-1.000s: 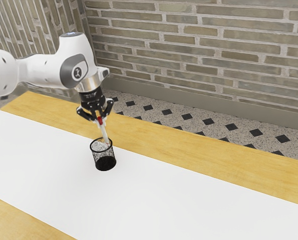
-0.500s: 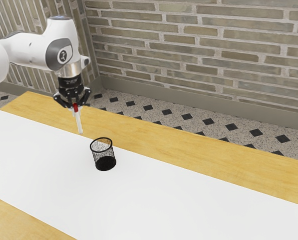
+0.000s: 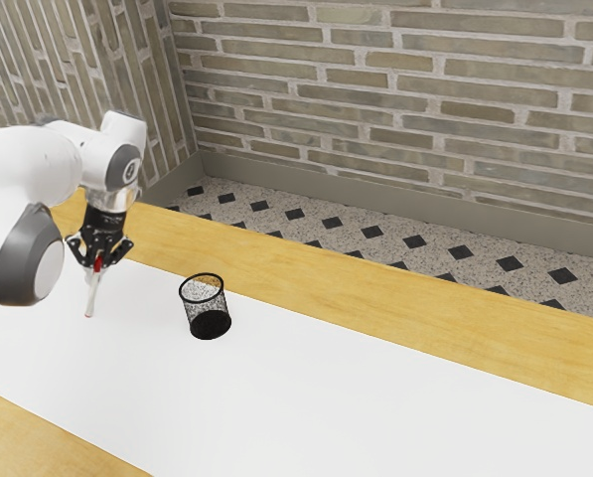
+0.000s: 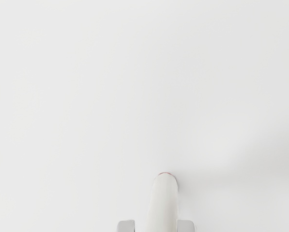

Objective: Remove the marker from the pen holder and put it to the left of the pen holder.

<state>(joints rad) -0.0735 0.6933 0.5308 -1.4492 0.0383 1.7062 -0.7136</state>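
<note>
The gripper (image 3: 98, 262) had the marker (image 3: 91, 293) pinched between its fingers, nearly upright, white-barrelled, red by the grip. I couldn't tell whether its lower end touched the worktop (image 3: 326, 388). The wrist view added a thin orange rim on that end. Toward the exterior view's right, well apart, stood the black mesh pen holder (image 3: 202, 301), with broad white surface around it and a wooden edge beyond.
</note>
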